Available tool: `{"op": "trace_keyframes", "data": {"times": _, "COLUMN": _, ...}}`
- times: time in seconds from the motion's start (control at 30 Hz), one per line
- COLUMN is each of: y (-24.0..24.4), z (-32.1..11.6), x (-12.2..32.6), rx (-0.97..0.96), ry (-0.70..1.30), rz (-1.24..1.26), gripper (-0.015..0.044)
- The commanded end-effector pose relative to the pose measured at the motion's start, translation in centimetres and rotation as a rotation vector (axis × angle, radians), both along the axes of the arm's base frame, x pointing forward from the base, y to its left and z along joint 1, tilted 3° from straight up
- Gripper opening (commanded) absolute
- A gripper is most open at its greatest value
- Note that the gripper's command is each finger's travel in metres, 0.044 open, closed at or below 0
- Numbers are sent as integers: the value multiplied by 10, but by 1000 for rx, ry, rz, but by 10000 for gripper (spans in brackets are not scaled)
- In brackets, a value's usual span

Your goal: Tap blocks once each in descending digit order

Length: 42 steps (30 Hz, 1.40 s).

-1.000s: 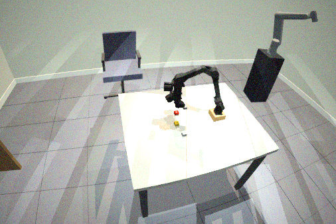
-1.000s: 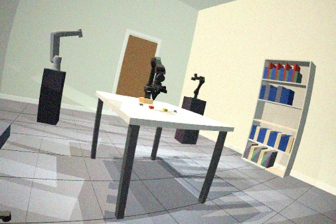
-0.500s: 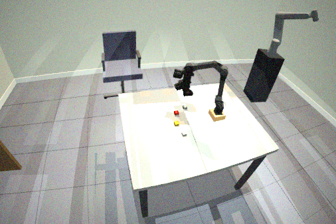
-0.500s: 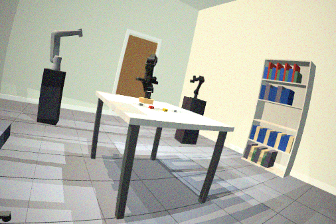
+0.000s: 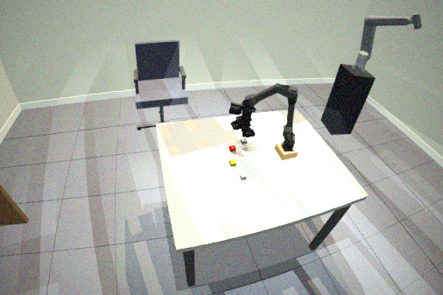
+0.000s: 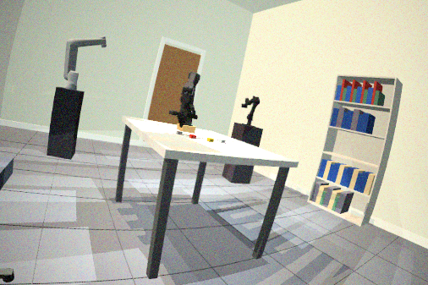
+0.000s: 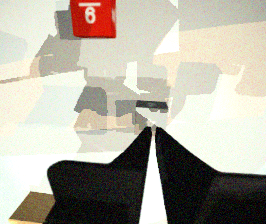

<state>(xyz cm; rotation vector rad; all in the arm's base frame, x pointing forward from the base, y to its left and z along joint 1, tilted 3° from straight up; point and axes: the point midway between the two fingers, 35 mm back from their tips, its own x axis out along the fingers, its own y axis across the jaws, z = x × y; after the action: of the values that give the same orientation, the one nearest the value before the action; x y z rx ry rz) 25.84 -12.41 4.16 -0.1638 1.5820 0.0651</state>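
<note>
My gripper [image 5: 249,134] [image 7: 152,131] is shut and empty, its tips pointing down above the table. A grey-white block [image 5: 243,141] [image 6: 179,133] [image 7: 152,116] with a dark top edge lies just beyond the tips in the wrist view; its digit is not readable. A red block [image 5: 232,148] [image 6: 193,136] [image 7: 93,22] is at the wrist view's upper left; its digit looks like a 6 with a bar above, as an upside-down underlined 9. A yellow block [image 5: 233,162] [image 6: 210,139] and a whitish block [image 5: 242,177] [image 6: 223,141] show only in the top and exterior views, digits unreadable.
The arm stands on a wooden base [image 5: 286,153] [image 6: 186,128] [image 7: 30,207] on the white table [image 5: 210,207] [image 6: 148,137]. The blocks lie apart in a curved row. A chair [image 5: 158,60] stands behind the table, and a bookshelf [image 6: 353,141] is by the wall.
</note>
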Motion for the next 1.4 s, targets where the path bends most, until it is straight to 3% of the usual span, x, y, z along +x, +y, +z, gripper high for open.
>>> {"op": "trace_keyframes", "data": {"times": 0.0, "y": -1, "z": -4, "x": 2, "rx": -3, "ry": -12, "rz": 6, "gripper": 20}}
{"op": "trace_keyframes", "data": {"times": 0.8, "y": -3, "z": -32, "x": 2, "rx": -4, "ry": -12, "rz": 6, "gripper": 20}}
{"op": "trace_keyframes", "data": {"times": 0.9, "y": -1, "z": -5, "x": 2, "rx": -4, "ry": -13, "rz": 5, "gripper": 20}}
{"op": "trace_keyframes", "data": {"times": 1.07, "y": -1, "z": 1, "x": 2, "rx": -4, "ry": -12, "rz": 6, "gripper": 20}}
{"op": "trace_keyframes", "data": {"times": 1.23, "y": 3, "z": 69, "x": 3, "rx": -3, "ry": -12, "rz": 6, "gripper": 20}}
{"op": "trace_keyframes", "data": {"times": 1.37, "y": 4, "z": 79, "x": 2, "rx": -3, "ry": -12, "rz": 6, "gripper": 20}}
